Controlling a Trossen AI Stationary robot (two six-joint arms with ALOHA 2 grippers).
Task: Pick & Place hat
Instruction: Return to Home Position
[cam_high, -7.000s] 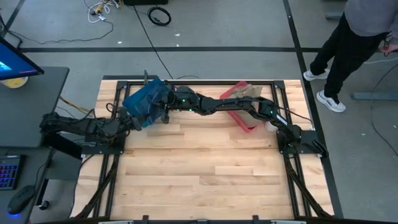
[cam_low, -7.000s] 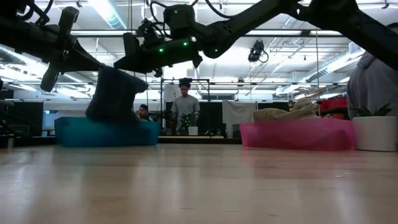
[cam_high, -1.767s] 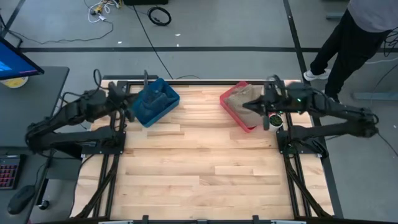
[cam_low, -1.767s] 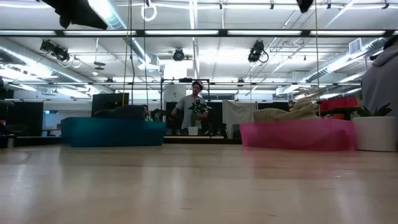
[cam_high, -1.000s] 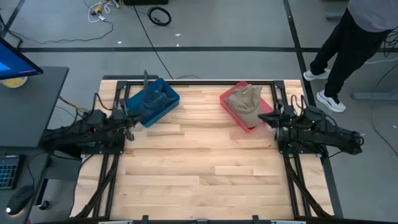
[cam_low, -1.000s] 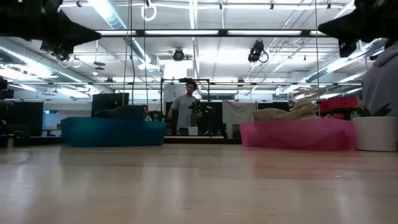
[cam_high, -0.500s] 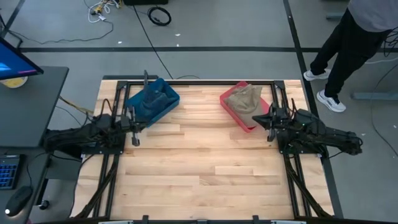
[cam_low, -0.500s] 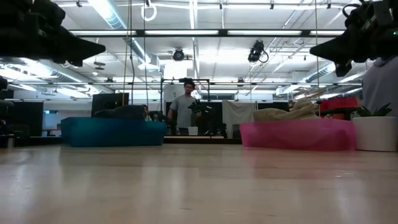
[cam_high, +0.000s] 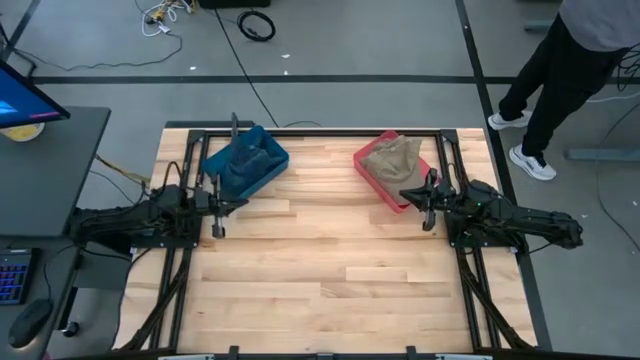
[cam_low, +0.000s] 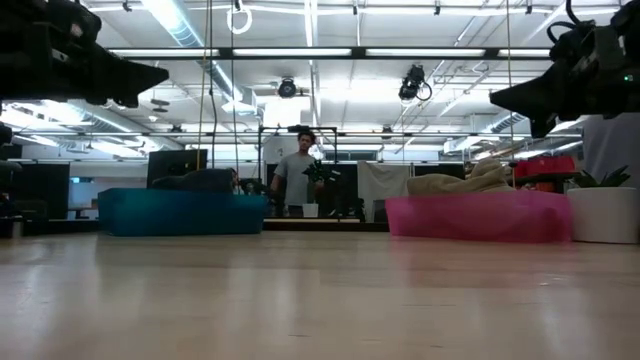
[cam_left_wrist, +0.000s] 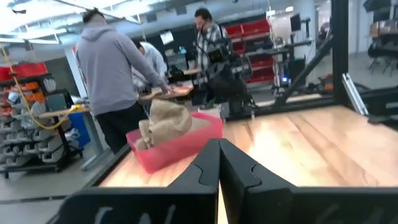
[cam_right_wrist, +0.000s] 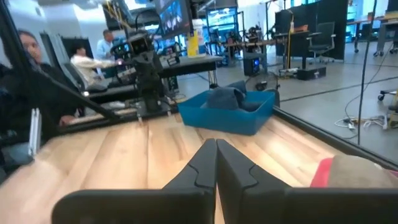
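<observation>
- Left gripper (cam_left_wrist: 219, 146): fingers (cam_left_wrist: 202, 171) pressed together, nothing held between them
- Right gripper (cam_right_wrist: 216, 144): fingers (cam_right_wrist: 200, 169) likewise pressed together, nothing held
- Left gripper position, high view (cam_high: 232, 205): well above the table (cam_high: 320, 270) near its left edge, close beside the blue bin (cam_high: 272, 165) but apart from it, pointing toward the table's middle; arm folded back along the left frame
- Right gripper position, high view (cam_high: 415, 197): near the right edge, just beside the pink bin (cam_high: 375, 182), pointing toward the table's middle; arm folded back along the right frame
- Blue caps (cam_high: 240, 165): lying as a dark heap inside the blue bin at the far left of the table; the right wrist view shows the heap (cam_right_wrist: 225, 96) rising above the bin wall (cam_right_wrist: 230, 118)
- Tan hat (cam_high: 395, 160): piled in the pink bin at the far right, standing above its rim (cam_low: 460, 183)
- Person (cam_high: 570, 60): standing on the floor beyond the table's far right corner; more people (cam_left_wrist: 109, 68) visible in the room behind
</observation>
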